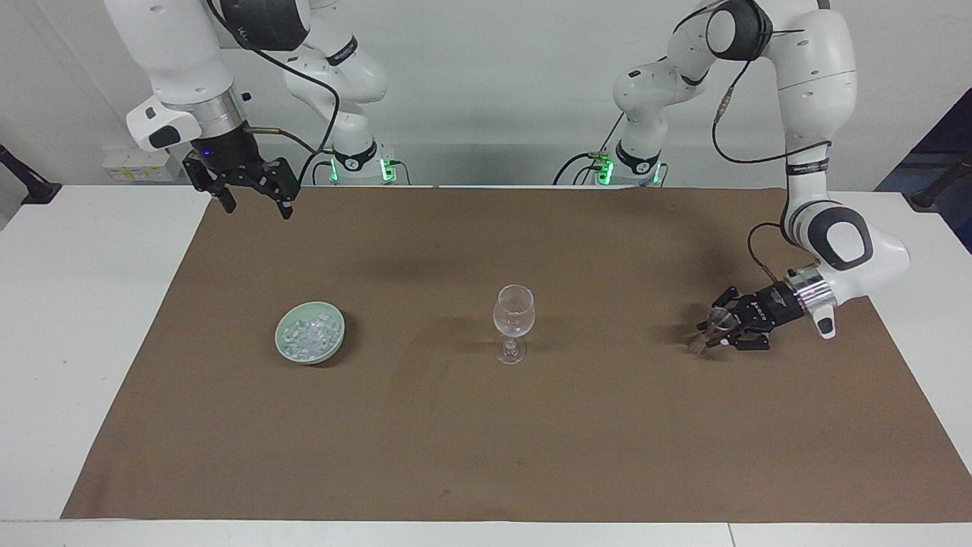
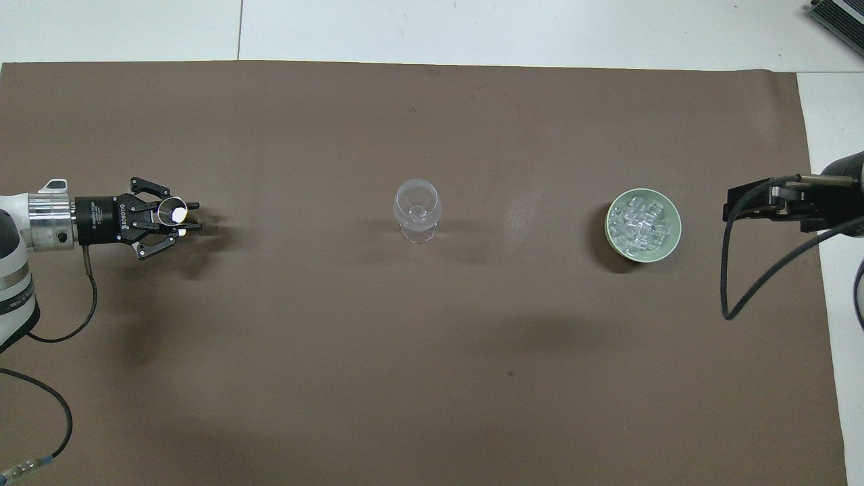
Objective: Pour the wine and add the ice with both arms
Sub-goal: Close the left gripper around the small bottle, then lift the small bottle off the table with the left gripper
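Both my white jointed arms over the wide brown table mat [image 1: 486, 425].
My left gripper [image 1: 717, 328] clasps a small metal jigger at its end; my right gripper [image 1: 254, 199] waits spread above the mat's edge; translucent ice chunks [image 2: 641, 223] fill the pale green bowl [image 1: 288, 351] beside the clear stemmed wine glass [image 1: 513, 320].

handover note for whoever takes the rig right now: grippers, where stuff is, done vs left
Left gripper: low at the left arm's end of the brown mat, fingers around a small metal jigger standing there; grip not confirmed.
Right gripper: open, empty, waiting up over the mat's edge at the right arm's end.
Wine glass: upright mid-mat, looks empty.
Ice: all in the pale green bowl, toward the right arm's end.
Done: jigger reached.
Left: lift jigger, pour into wine glass, add ice.
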